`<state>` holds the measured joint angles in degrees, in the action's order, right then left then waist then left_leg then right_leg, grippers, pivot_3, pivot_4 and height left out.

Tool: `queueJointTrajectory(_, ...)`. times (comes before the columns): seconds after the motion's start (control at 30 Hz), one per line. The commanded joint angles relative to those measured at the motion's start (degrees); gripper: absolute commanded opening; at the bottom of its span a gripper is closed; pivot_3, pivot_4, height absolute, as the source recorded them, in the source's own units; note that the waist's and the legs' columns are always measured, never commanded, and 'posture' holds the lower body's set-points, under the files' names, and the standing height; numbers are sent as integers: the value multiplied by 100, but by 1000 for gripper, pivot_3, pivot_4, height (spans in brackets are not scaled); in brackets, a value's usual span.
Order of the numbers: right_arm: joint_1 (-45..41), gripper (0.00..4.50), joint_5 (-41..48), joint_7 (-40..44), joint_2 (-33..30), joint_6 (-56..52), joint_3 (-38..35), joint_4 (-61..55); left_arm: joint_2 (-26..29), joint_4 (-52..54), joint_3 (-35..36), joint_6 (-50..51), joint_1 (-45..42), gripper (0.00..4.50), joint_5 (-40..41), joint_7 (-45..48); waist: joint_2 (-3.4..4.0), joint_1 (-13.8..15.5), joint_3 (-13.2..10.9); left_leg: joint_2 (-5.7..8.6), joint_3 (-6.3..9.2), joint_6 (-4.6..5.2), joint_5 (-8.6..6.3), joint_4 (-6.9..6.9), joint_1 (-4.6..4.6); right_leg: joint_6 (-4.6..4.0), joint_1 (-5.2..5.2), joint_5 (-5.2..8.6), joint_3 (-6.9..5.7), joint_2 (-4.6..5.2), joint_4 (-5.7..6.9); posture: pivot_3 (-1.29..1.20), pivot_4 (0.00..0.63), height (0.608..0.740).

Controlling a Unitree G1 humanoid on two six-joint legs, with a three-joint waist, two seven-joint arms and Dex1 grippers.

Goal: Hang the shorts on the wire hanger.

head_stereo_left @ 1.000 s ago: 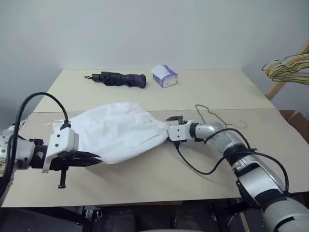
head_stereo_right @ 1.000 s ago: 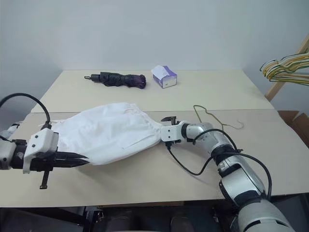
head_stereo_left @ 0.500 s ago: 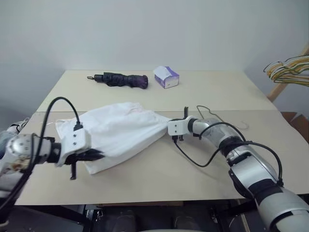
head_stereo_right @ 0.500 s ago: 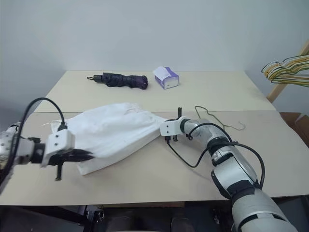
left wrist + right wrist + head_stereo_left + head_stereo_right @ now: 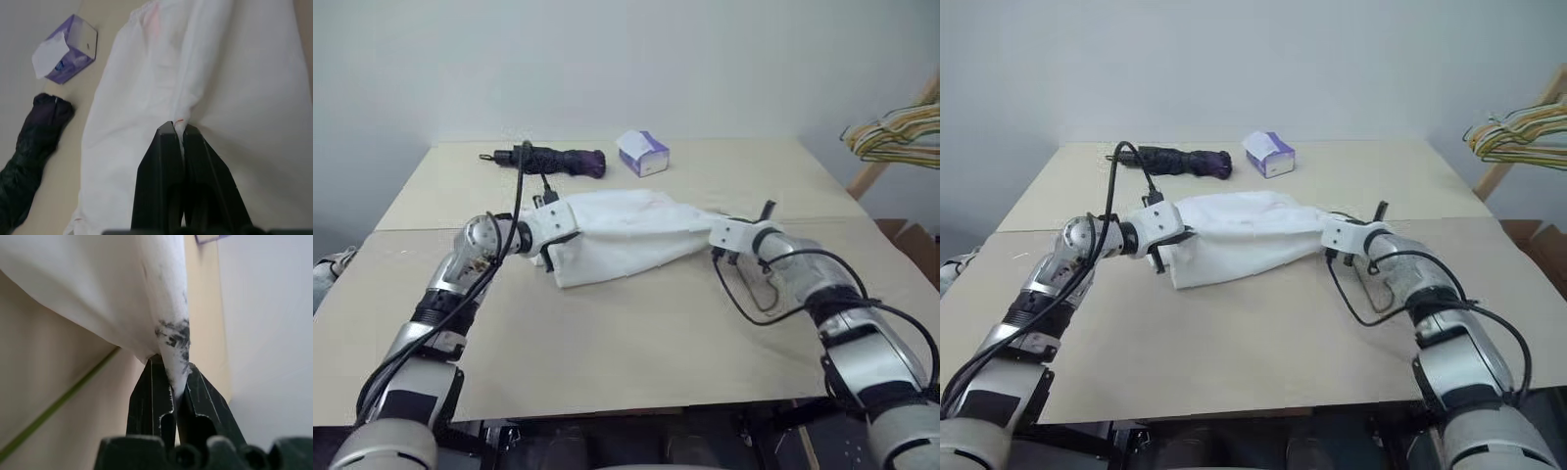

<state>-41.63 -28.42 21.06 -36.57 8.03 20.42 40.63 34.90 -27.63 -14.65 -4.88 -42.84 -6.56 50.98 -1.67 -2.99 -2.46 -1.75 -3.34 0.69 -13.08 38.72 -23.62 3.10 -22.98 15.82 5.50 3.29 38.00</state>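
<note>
From where I stand, most of the wire hanger [image 5: 766, 294] lies hidden beneath the right arm and its cable. The bunch of hangers [image 5: 897, 134] is cut off at the edge, and the folded underside of the shorts [image 5: 626, 235] can't be seen.

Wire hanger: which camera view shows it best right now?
The left eye view, though barely: the wire hanger peeks out beside the right arm, mostly hidden. The right eye view shows about as little. The right wrist view shows one green wire strand under the shorts.
</note>
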Motion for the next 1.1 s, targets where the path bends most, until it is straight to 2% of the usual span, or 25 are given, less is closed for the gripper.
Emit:
queueJointTrajectory(0.03,960,11,456,952,-384,-852,-502,-2324,502,363,300,-361,197,0,328,613,1,-97,0,-1,9,0,0,0,-12,0,-7,0,-3,-1,0,-33,0,740)
queueJointTrajectory(0.2,2026,11,337,1917,-417,-2054,-395,-4833,1546,885,580,-807,826,0,693,1510,4,-324,2,-12,49,0,0,2,-7,0,-15,0,11,-15,16,-11,0,740)
queueJointTrajectory(0.27,2321,11,326,2309,-500,-2089,-222,-5519,2072,1193,744,-744,1203,0,1014,2084,5,-312,2,-13,54,0,0,2,-6,1,-12,1,5,-15,13,-4,0,740)
queueJointTrajectory(0.4,2601,11,446,2875,-737,-1768,9,-6089,3120,2342,1175,-58,2343,0,1969,3230,4,-235,2,-14,45,3,-6,3,-15,6,-12,4,-7,-7,1,1,0,740)
queueJointTrajectory(0.5,2640,11,240,3033,-940,-1554,148,-6081,3562,3277,1673,271,3573,0,2263,3338,2,-104,2,-15,10,5,-7,16,-13,10,-3,7,-16,8,1,15,0,740)
queueJointTrajectory(0.6,2661,11,172,3118,-1055,-1388,198,-6107,3606,4159,2091,493,4803,0,2305,3199,0,-13,2,-19,-8,4,-8,15,25,8,24,8,-16,12,0,24,0,740)
queueJointTrajectory(0.67,2654,11,97,3176,-1125,-1276,235,-6122,3557,4573,2240,676,5291,0,2274,3038,-1,41,3,-19,-15,6,-10,10,47,4,42,13,-15,12,-3,29,0,740)
queueJointTrajectory(0.9,2758,11,-17,3342,-1259,-1019,230,-6199,3648,5017,2152,985,5710,0,1956,2818,-8,184,7,-15,-19,5,-15,10,66,3,63,18,-21,9,-18,27,0,740)
queueJointTrajectory(1.1,3069,11,122,3567,-1506,-947,43,-6438,3628,5336,2167,1123,5984,0,2098,2964,-8,201,7,-16,-21,5,-18,11,63,1,62,20,-20,9,-18,10,0,740)
